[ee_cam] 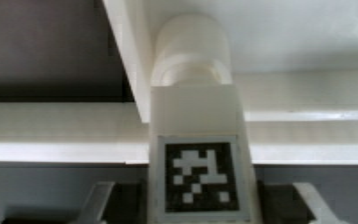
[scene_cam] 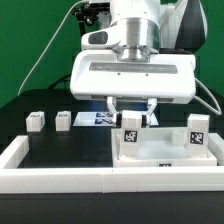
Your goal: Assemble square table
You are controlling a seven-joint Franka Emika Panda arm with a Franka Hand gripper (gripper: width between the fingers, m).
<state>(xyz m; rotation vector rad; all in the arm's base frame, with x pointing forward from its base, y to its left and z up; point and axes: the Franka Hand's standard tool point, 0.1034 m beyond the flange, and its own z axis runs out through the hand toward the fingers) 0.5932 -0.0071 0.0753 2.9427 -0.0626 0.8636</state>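
Note:
The white square slab (scene_cam: 160,152) lies at the exterior view's right, a tag on its front edge. Two tagged white legs stand upright on it, one at its left corner (scene_cam: 131,128) and one at its right (scene_cam: 197,131). Two more legs (scene_cam: 35,121) (scene_cam: 63,119) lie on the dark table at the left. My gripper (scene_cam: 131,108) is closed on the left-corner leg. In the wrist view that leg (ee_cam: 197,170) lies between the fingers, which are closed against it.
The marker board (scene_cam: 93,118) lies flat behind the gripper. A long low white border wall (scene_cam: 60,180) runs along the front and the left side. A white band (ee_cam: 60,135) crosses behind the leg in the wrist view.

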